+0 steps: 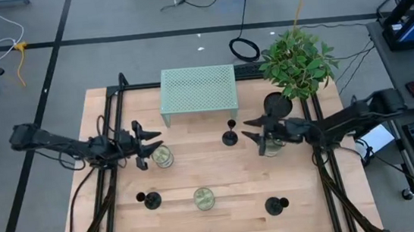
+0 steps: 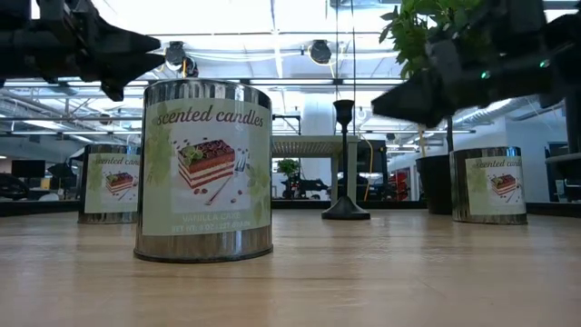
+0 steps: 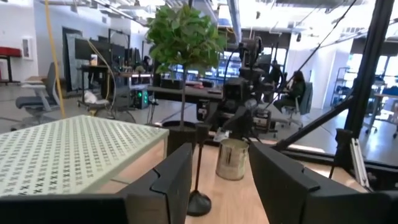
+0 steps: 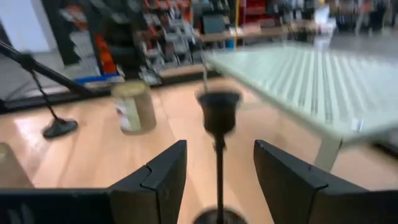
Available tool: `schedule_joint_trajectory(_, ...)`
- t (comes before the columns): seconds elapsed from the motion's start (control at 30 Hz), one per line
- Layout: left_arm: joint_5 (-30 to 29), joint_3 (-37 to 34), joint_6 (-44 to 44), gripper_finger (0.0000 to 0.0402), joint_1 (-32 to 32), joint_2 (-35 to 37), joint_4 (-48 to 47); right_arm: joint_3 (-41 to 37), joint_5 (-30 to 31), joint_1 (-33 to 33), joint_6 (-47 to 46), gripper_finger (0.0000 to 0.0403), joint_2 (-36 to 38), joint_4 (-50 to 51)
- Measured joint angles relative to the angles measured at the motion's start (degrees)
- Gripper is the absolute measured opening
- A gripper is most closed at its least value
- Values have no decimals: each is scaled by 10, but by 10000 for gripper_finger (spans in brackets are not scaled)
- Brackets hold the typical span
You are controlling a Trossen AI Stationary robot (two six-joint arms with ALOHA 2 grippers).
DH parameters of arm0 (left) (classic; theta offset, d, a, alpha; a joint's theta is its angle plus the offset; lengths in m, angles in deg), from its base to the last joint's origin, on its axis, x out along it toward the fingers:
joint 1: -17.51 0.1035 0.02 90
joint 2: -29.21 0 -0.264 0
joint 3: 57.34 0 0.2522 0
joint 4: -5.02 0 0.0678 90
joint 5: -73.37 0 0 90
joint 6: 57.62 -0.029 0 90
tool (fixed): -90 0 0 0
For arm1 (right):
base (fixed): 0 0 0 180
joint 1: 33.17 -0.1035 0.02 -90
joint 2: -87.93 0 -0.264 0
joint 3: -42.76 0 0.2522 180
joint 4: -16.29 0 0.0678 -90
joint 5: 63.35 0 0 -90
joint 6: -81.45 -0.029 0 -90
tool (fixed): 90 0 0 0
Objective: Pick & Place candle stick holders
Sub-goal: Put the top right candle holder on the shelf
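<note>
Three black candle stick holders stand upright on their round bases: one mid-table (image 1: 230, 135), one near left (image 1: 152, 200), one near right (image 1: 277, 205). My right gripper (image 1: 251, 131) is open and level, just right of the middle holder. In the right wrist view its fingers (image 4: 155, 177) stand either side of that holder's stem (image 4: 219, 155) without touching it. My left gripper (image 1: 146, 143) is open and empty above the table's left, beside a candle tin (image 1: 163, 157). It faces the middle holder (image 3: 199, 168).
Three scented-candle tins stand on the table: left (image 1: 163, 157), near middle (image 1: 204, 198) and right (image 1: 273, 146), under my right gripper. A green perforated shelf (image 1: 198, 90) stands at the far middle. A potted plant (image 1: 297, 61) stands at the far right.
</note>
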State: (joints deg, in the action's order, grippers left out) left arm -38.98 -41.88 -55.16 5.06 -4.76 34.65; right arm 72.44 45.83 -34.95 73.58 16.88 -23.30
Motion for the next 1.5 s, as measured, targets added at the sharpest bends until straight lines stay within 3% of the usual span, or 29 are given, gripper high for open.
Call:
schedule_joint_trajectory(0.17,0,16,-5,163,0,-53,53,26,-2,11,-14,178,-69,-28)
schedule_joint_trajectory(0.43,30,70,-7,163,0,-119,48,74,-13,14,-21,174,-146,-26)
schedule_joint_trajectory(0.73,49,84,-30,163,0,-159,46,90,-12,26,-34,165,-179,-34)
schedule_joint_trajectory(0.87,49,84,-30,163,0,-167,44,89,-13,29,-34,129,-179,-35)
schedule_joint_trajectory(1.07,49,84,-30,163,0,-168,43,89,-13,29,-29,26,-179,-36)
schedule_joint_trajectory(1.17,49,84,-30,163,0,-168,39,89,-17,29,-34,13,-179,-39)
schedule_joint_trajectory(1.3,49,84,-30,163,0,-168,39,88,-88,19,-51,15,-179,-71)
schedule_joint_trajectory(1.5,49,84,-23,163,0,-168,38,89,-233,-1,-50,9,-179,-260)
